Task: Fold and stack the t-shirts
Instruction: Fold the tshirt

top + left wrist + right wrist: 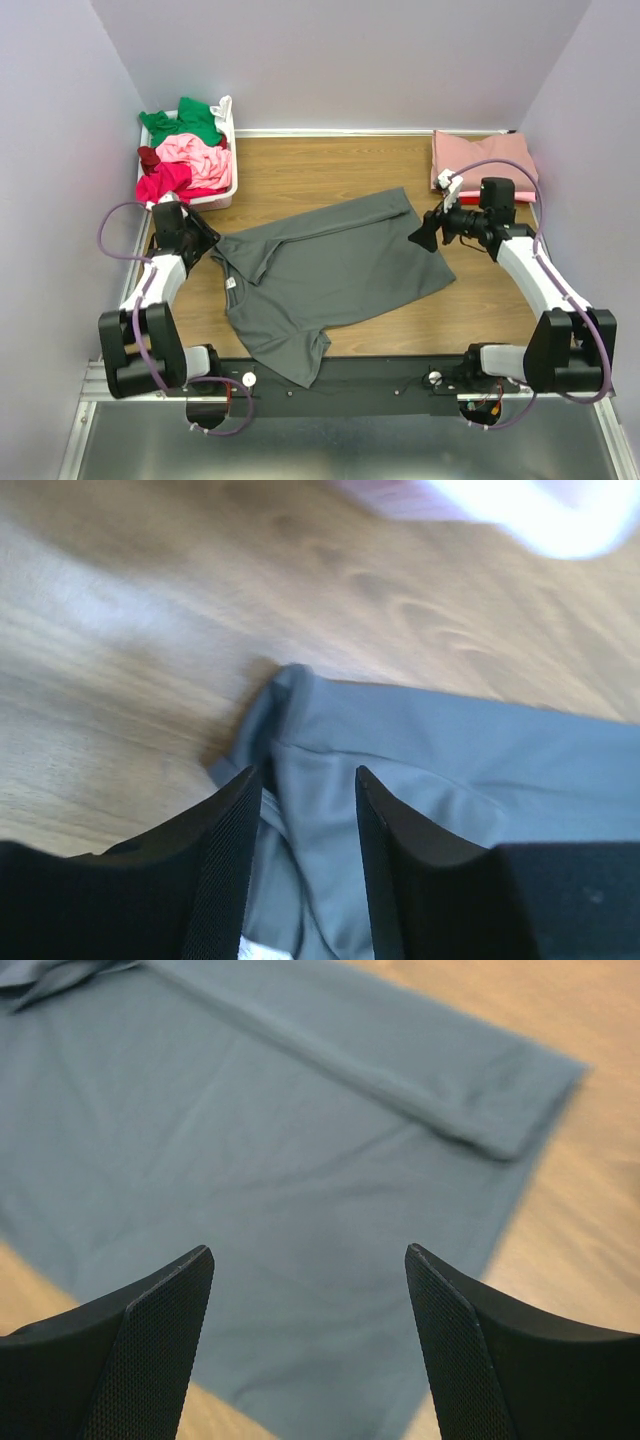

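A dark grey t-shirt lies spread across the middle of the table, its far side folded over along the upper edge. My left gripper sits low at the shirt's left shoulder. In the left wrist view its jaws stand apart over a fold of the grey cloth, with nothing pinched. My right gripper hovers open above the shirt's right end, and grey cloth shows between its fingers. Green, light pink and magenta t-shirts fill the basket.
The white plastic basket stands at the back left, close to my left arm. A folded dusty pink shirt lies at the back right corner, behind my right wrist. Lilac walls close in the table on three sides.
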Robot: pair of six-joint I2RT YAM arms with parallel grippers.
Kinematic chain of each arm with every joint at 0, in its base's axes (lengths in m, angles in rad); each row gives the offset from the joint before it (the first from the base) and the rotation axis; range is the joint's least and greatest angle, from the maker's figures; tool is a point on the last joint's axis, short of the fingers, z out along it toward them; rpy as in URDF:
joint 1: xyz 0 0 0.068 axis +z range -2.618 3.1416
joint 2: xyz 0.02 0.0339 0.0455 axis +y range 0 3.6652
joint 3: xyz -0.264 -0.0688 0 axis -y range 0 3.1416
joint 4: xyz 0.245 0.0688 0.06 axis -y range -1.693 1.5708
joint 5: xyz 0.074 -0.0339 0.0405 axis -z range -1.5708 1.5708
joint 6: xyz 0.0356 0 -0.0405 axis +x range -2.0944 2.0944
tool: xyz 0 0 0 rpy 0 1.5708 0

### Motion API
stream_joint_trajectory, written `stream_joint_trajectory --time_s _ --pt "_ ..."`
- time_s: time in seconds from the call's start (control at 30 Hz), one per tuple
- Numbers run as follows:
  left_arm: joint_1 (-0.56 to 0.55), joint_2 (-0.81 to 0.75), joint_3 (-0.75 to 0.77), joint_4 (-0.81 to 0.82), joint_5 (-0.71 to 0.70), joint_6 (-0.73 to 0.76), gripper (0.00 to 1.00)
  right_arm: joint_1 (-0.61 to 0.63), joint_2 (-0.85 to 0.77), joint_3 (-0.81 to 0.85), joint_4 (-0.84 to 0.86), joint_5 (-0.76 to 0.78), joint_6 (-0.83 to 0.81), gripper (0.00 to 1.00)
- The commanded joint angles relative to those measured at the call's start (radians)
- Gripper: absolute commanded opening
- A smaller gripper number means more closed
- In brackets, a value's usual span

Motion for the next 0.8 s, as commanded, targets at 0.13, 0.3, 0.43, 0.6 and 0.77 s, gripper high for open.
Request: stream_joint_trajectory --time_s 0.13,0.3,0.43,0.6,0.77 --pt "0.006 -0.272 0.027 0.017 0.268 0.159 0.55 0.226 0.158 0.12 -0.152 -0.221 -0.023 0.83" --pt "0.004 -0.389 0.049 0.022 0.248 0.231 0.62 0.467 0.366 0.325 -0.067 -0.167 0.232 0.79" --pt "0.006 -0.43 0.034 0.028 0.286 0.248 0.62 0.602 0.582 0.428 0.207 -0.054 0.583 0.72" --pt "0.004 -0.45 -0.012 0.04 0.331 0.27 0.62 0.681 0.771 0.494 0.409 0.072 0.937 0.56" --pt "0.006 -0.438 -0.023 0.066 0.357 0.271 0.61 0.733 0.903 0.582 0.493 0.098 1.114 0.52"
